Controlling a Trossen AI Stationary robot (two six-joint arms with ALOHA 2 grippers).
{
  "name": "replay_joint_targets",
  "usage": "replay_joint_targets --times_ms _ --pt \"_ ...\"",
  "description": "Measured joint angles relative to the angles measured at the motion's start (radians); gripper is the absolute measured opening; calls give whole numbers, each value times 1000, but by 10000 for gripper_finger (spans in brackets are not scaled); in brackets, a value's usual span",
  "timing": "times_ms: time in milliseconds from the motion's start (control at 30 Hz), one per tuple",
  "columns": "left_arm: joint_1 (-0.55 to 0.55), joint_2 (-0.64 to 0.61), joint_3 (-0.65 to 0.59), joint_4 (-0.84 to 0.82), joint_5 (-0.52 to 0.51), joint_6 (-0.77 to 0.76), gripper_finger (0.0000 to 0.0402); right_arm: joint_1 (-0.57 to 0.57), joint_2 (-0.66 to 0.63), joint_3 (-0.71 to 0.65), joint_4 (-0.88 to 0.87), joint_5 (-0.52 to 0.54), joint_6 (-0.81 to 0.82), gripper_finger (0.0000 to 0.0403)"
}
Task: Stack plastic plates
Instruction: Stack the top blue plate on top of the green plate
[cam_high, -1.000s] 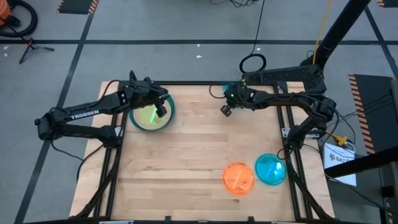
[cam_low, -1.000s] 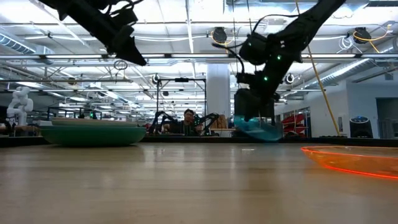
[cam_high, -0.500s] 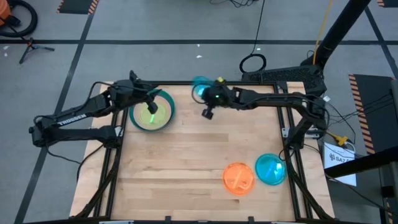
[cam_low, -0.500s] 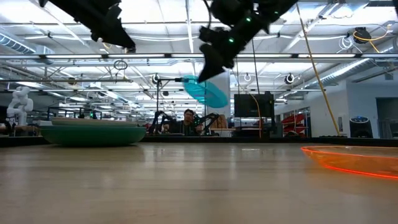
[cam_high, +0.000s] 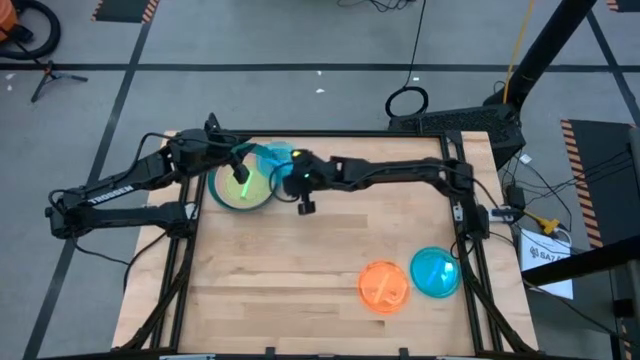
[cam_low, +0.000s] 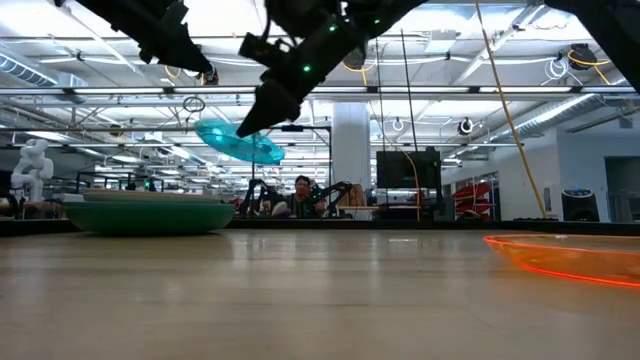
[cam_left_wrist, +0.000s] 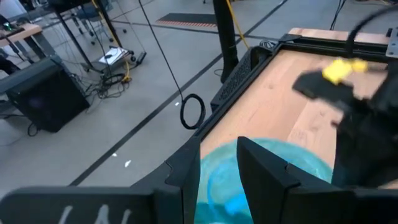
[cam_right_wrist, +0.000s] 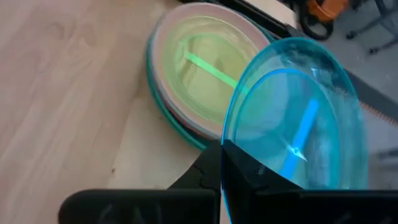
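Translucent blue plate (cam_high: 270, 158), pinched by its rim in the right end effector (cam_high: 290, 172), hangs tilted just above the stack (cam_high: 240, 188), looking light, stiff and slippery, best held at that thin edge.

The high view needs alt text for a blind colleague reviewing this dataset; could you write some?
From above, the right gripper holds a translucent blue plate at the stack of plates topped by a lime one, at the wooden table's far left. The left gripper hovers over that stack; an orange plate and another blue plate lie near right.
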Motion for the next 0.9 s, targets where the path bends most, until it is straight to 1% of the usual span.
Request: replay_joint_targets --times_ms 233,367,500,733,900 --pt "0 0 0 0 0 0 113 28 110 78 0 0 -119 0" --pt "0 0 0 0 0 6 113 34 152 112 11 1 -176 0" --pt "0 1 0 1 0 6 113 34 183 121 16 0 -268 0" --pt "0 1 0 2 0 15 113 34 230 121 76 1 -359 1" --pt "0 1 0 2 0 15 113 34 231 121 98 1 -367 21"
